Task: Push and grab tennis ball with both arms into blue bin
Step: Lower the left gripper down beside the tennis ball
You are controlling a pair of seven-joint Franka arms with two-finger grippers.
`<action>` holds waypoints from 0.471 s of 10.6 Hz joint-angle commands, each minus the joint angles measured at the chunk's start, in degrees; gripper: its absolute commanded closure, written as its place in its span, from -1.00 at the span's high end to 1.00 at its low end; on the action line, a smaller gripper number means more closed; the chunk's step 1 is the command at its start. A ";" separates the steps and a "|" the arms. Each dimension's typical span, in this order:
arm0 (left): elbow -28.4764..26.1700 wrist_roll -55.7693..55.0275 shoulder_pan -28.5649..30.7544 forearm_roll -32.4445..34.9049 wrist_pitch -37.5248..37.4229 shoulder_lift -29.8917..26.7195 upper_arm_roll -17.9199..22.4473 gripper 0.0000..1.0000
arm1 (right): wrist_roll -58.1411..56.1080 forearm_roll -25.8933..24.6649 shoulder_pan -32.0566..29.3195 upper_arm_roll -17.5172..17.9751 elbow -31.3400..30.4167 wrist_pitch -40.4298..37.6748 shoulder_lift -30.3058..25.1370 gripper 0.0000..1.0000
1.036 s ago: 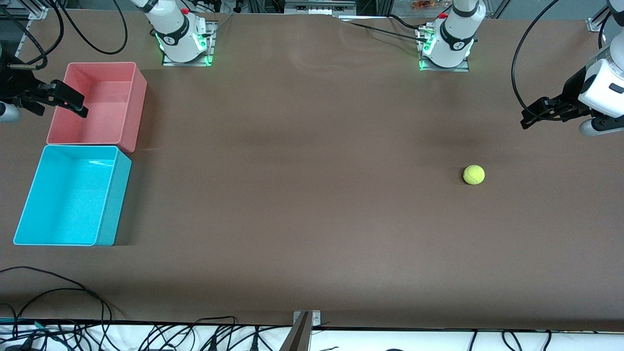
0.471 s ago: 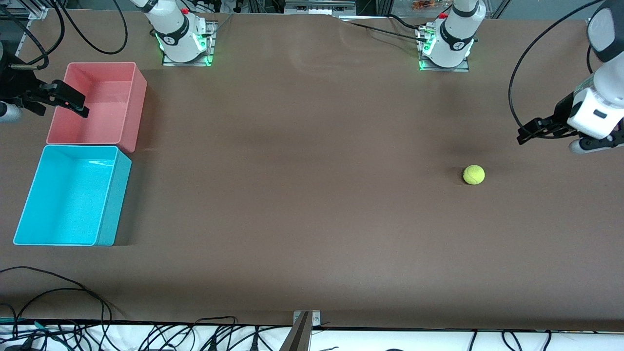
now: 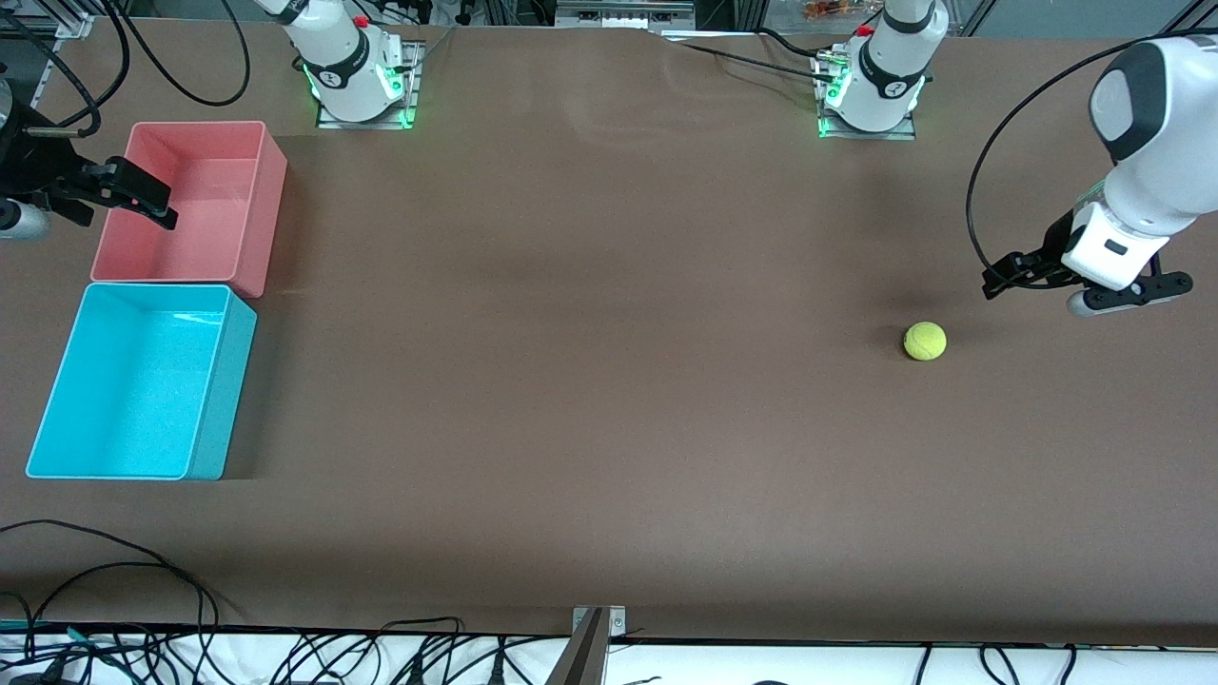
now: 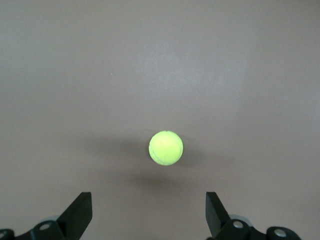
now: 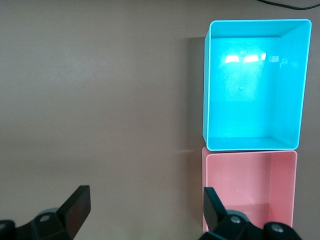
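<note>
My left gripper [image 4: 148, 216], jaws wide, hangs near the tennis ball [image 3: 925, 341], lining up the push toward the blue bin [image 3: 57, 381]; my right gripper [image 5: 142, 214] waits open.

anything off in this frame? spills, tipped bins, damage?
Nothing stands out. The tennis ball sits alone on the table toward the left arm's end. The blue bin and pink bin stand upright, side by side, both empty. No spills or damage visible.
</note>
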 commanded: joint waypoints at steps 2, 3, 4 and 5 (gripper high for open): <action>-7.04 9.33 0.16 -1.50 12.72 2.31 2.66 1.00 | -0.31 0.14 0.23 -0.12 -1.73 0.10 -1.74 1.00; -7.04 9.33 0.16 -1.50 12.90 2.75 2.66 1.00 | -0.31 0.14 0.23 -0.12 -1.81 0.01 -1.74 1.00; -7.13 9.42 0.08 -1.94 13.59 3.37 2.66 1.00 | -0.31 0.14 0.23 -0.12 -1.81 0.01 -1.74 1.00; -8.87 9.76 0.16 -2.46 16.39 4.51 2.66 1.00 | -0.23 0.14 0.23 -0.12 -1.81 0.10 -1.74 1.00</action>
